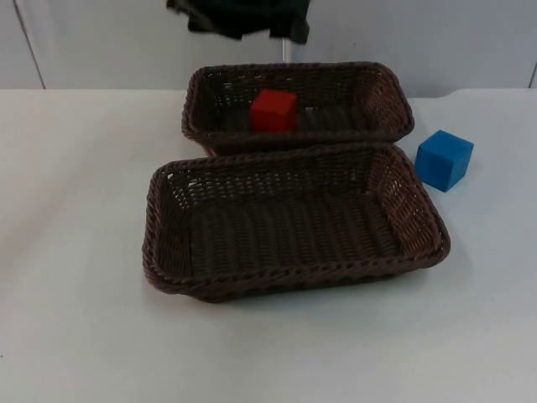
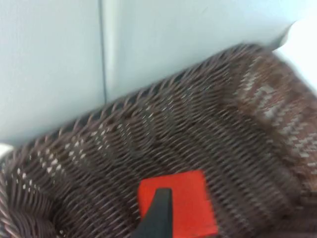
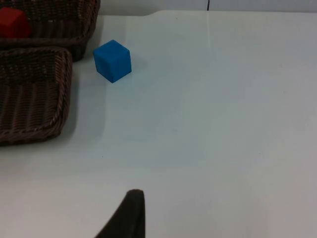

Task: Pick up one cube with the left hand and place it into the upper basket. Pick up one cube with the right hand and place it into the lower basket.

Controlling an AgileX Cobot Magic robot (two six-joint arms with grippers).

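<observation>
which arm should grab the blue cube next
Right, probably. The blue cube sits on the table on the right arm's side, just right of the two baskets, and the right wrist view looks across open table at it. The red cube already lies in the upper basket, so the left arm's part looks done.

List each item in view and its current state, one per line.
red cube: lying inside the upper basket
blue cube: on the table, right of the baskets
lower basket: holds no cube
left gripper: over the red cube
right gripper: above bare table, away from the blue cube
</observation>
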